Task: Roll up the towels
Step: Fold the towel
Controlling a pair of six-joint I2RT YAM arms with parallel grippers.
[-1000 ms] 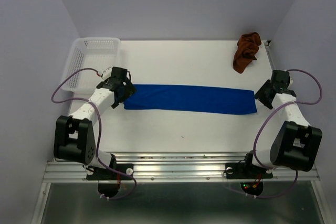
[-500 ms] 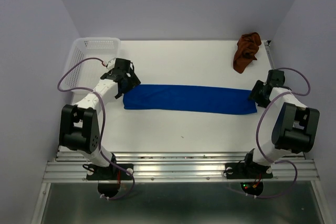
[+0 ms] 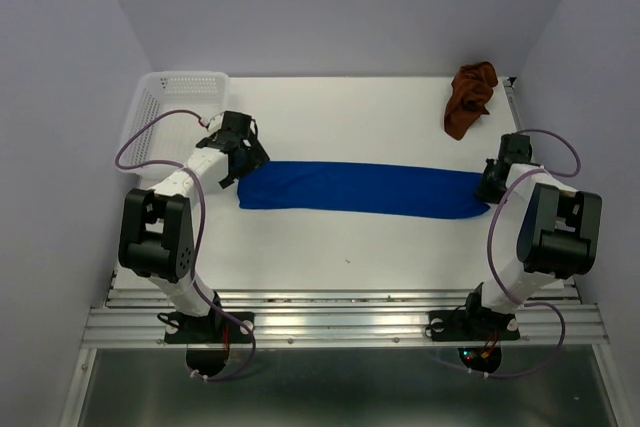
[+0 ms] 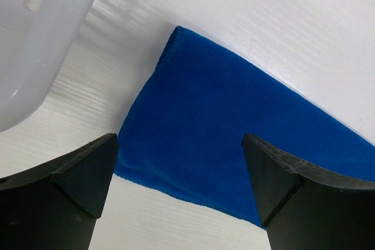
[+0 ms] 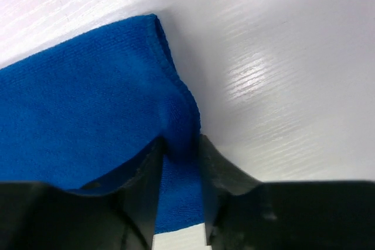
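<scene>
The blue towel lies folded in a long flat strip across the middle of the table. My left gripper hangs open just over the strip's left end, its jaws wide apart and empty. My right gripper is shut on the strip's right edge, pinching a fold of blue cloth between its fingertips. The rust-brown towel lies crumpled at the far right corner, away from both grippers.
A white perforated basket stands at the far left, its wall close beside my left gripper. The table's right edge runs just past my right arm. Bare white tabletop lies in front of the strip.
My right gripper moved left onto the strip's right end and closed on it. My left gripper shifted slightly right and toward the back over the left end, staying open.
</scene>
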